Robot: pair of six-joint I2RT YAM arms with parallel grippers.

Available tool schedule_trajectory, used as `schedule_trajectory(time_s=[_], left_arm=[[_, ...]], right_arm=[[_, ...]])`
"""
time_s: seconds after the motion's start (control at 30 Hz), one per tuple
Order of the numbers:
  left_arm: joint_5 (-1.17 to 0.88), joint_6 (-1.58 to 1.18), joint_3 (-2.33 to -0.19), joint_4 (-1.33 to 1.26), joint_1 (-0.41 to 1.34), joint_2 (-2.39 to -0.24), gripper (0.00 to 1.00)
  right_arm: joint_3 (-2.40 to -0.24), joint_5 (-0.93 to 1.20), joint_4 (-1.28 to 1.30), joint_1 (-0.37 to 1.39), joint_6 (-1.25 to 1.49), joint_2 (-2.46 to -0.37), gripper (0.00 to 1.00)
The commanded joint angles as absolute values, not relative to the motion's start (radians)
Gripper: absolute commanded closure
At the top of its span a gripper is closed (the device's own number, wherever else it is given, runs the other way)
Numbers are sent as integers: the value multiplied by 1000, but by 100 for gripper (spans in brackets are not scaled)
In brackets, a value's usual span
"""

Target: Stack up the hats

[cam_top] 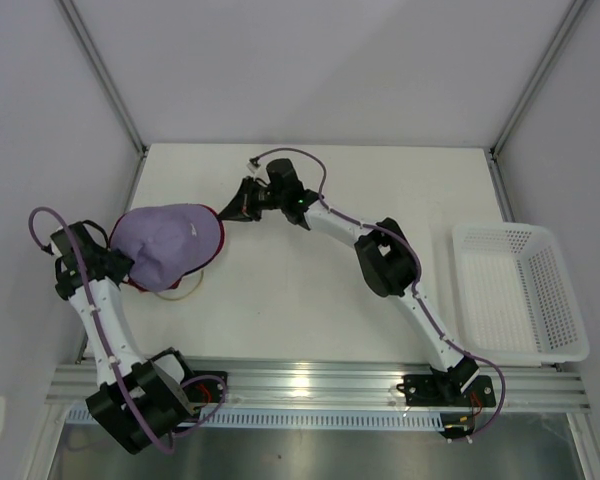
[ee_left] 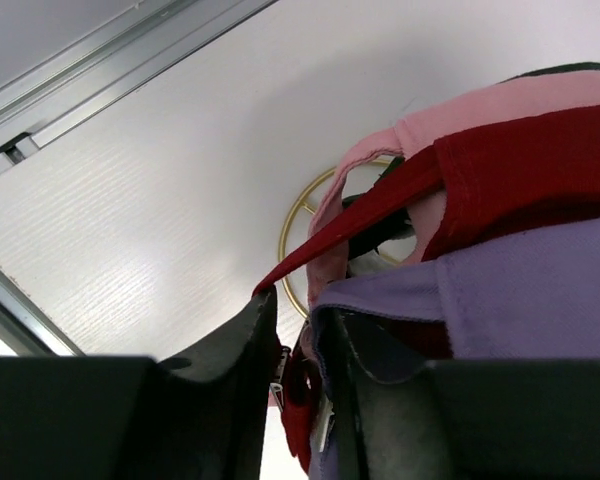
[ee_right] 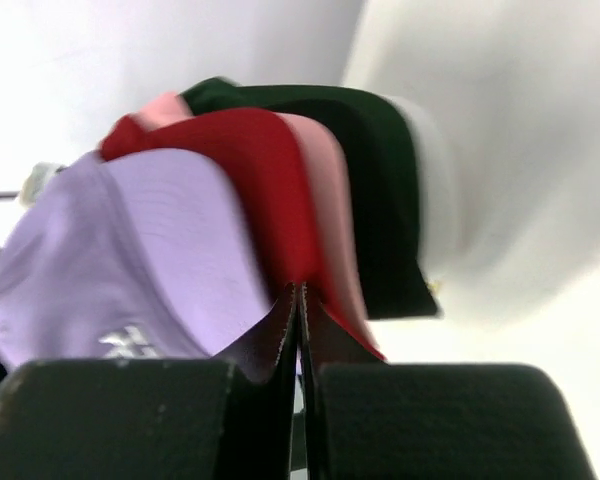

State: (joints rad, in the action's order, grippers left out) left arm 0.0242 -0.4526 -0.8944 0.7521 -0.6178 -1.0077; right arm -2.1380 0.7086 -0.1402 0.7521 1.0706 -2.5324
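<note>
Watching the right gripper (ee_right: 298, 295): it's clamped shut, with the brims of the stacked hats (ee_right: 160, 230) right at its tips, pointing back at it. The left gripper (ee_left: 295, 330) sits at the stack's rear straps, jaws slightly apart. Gripping or not, can't tell.

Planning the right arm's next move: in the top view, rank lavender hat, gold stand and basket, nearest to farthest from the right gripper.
1. Lavender hat, just left of the right gripper.
2. Gold stand, peeking out under the hat's near side.
3. Basket, far right of the table.
</note>
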Motion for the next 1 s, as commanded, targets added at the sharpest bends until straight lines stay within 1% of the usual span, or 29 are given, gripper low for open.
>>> schedule_trajectory(time_s=[0.0, 0.1, 0.13, 0.17, 0.2, 0.23, 0.27, 0.3, 0.33, 0.37, 0.4, 0.47, 0.5, 0.53, 0.6, 0.63, 0.67, 0.7, 0.8, 0.9, 0.93, 0.97], left_arm=[[84, -440, -848, 827, -623, -957, 67], [113, -433, -923, 862, -623, -914, 59], [126, -434, -940, 876, -623, -916, 57], [130, -437, -974, 890, -623, -916, 48], [126, -437, -1001, 894, -623, -916, 41], [112, -443, -1017, 902, -623, -916, 33], [109, -446, -1020, 919, -621, -916, 17], [109, -451, -1066, 931, -623, -916, 4], [109, -453, -1077, 939, -623, -914, 0], [110, -453, -1101, 954, -623, -907, 0], [113, -453, -1127, 965, -623, -902, 0], [118, -451, -1170, 983, -623, -887, 0], [120, -449, -1187, 991, -623, -882, 0], [120, -448, -1240, 999, -623, -881, 0], [126, -448, -1278, 1025, -623, -880, 1], [124, -448, -1332, 1034, -623, -881, 0], [123, -445, -1350, 1046, -623, -881, 0], [115, -442, -1362, 1049, -621, -879, 0], [89, -408, -1459, 1055, -623, -884, 0], [-49, -304, -1566, 1074, -615, -941, 0], [-95, -290, -1594, 1089, -585, -968, 0], [-92, -279, -1682, 1135, -559, -992, 0]], right_arm=[[-2114, 664, -49, 722, 1020, -2556, 100], [-2155, 660, -3, 730, 973, -2533, 100], [-2164, 663, 32, 732, 962, -2528, 97], [-2177, 673, 38, 730, 951, -2519, 88], [-2184, 679, 46, 730, 943, -2514, 88], [-2195, 683, 60, 730, 933, -2510, 79], [-2219, 683, 96, 729, 898, -2504, 73], [-2229, 681, 115, 727, 876, -2485, 68], [-2236, 678, 133, 726, 855, -2471, 59], [-2247, 672, 173, 724, 832, -2456, 55], [-2249, 660, 189, 718, 781, -2424, 48], [-2258, 646, 242, 709, 730, -2393, 41], [-2261, 638, 258, 706, 709, -2378, 36], [-2266, 635, 274, 693, 671, -2353, 26], [-2272, 630, 317, 681, 641, -2332, 17], [-2275, 630, 331, 675, 609, -2323, 9], [-2276, 624, 368, 663, 591, -2303, 2], [-2278, 609, 385, 657, 571, -2292, 0], [-2276, 569, 451, 629, 477, -2237, 0], [-2278, 552, 520, 597, 385, -2181, 1], [-2261, 546, 541, 589, 365, -2166, 0], [-2253, 534, 554, 583, 323, -2149, 1]])
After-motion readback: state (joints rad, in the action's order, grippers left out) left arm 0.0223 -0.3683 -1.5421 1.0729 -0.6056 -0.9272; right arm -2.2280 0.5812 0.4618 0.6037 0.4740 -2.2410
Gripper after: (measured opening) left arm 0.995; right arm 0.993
